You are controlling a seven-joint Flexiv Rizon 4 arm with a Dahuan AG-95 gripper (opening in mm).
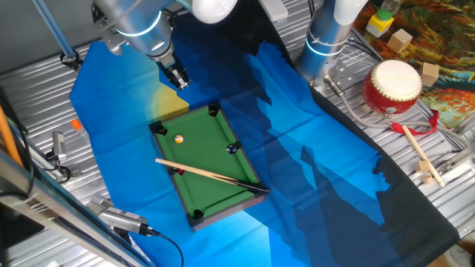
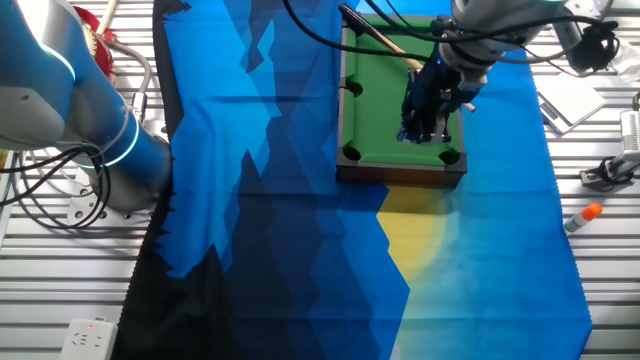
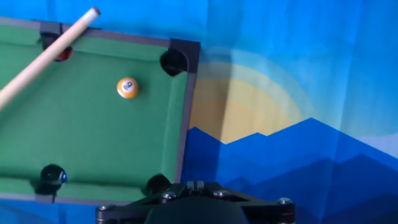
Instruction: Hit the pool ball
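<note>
The pool ball (image 1: 179, 139) (image 3: 127, 88), orange-yellow with a pale spot, rests on the green felt of the mini pool table (image 1: 215, 174) (image 3: 93, 143). A wooden cue stick (image 1: 211, 175) (image 3: 43, 56) lies loose across the table, held by nothing. My gripper (image 1: 179, 81) (image 2: 424, 128) (image 3: 196, 185) hovers above the table's end rail near a corner pocket, its fingers together and empty. In the hand view the ball lies ahead and to the left of the fingertips. A tiny dark ball (image 3: 53, 176) and a tiny red ball (image 3: 62, 55) sit by pockets, the red one partly under the cue.
A blue printed cloth (image 1: 312, 163) covers the table under the pool set. A second arm's base (image 1: 326, 37) stands at the back, with a red drum (image 1: 393, 85), a drumstick (image 1: 419, 156) and wooden blocks (image 1: 402, 41) beyond it. An orange marker (image 2: 583, 214) lies off the cloth.
</note>
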